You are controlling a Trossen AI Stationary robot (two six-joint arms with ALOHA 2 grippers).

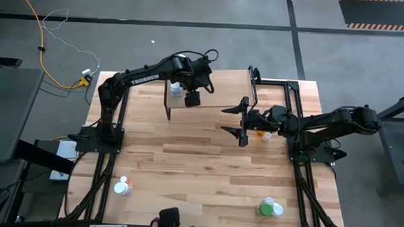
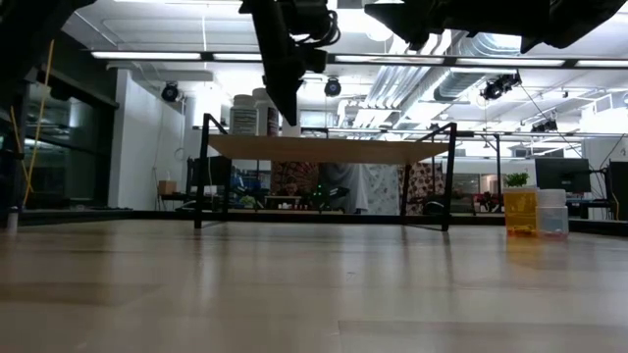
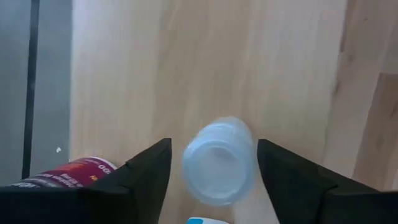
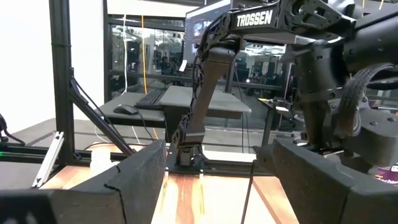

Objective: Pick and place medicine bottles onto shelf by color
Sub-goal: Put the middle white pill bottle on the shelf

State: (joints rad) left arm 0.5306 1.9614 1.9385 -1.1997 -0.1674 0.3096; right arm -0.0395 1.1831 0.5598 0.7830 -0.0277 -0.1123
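The shelf [image 1: 220, 87] stands at the table's far middle on thin black legs; it also shows in the low view [image 2: 329, 149]. White bottles [image 1: 176, 92] stand on its left end. My left gripper [image 3: 213, 149] hangs above that end, open and pointing down. Its fingers stand on either side of a white-capped bottle [image 3: 219, 163] that stands upright on the shelf. A red-labelled bottle [image 3: 68, 174] is beside it. My right gripper [image 1: 241, 121] is open and empty, in front of the shelf's right end. An orange bottle [image 1: 258, 134] and a white one [image 1: 266, 136] stand beneath the right arm.
A white bottle with red on it [image 1: 122, 187] stands at the near left. A green bottle [image 1: 266, 209] and a white-capped one [image 1: 277, 210] stand at the near right. Black frame rails [image 1: 290, 103] run along the table's right side. Bare tabletop [image 1: 200, 167] lies between.
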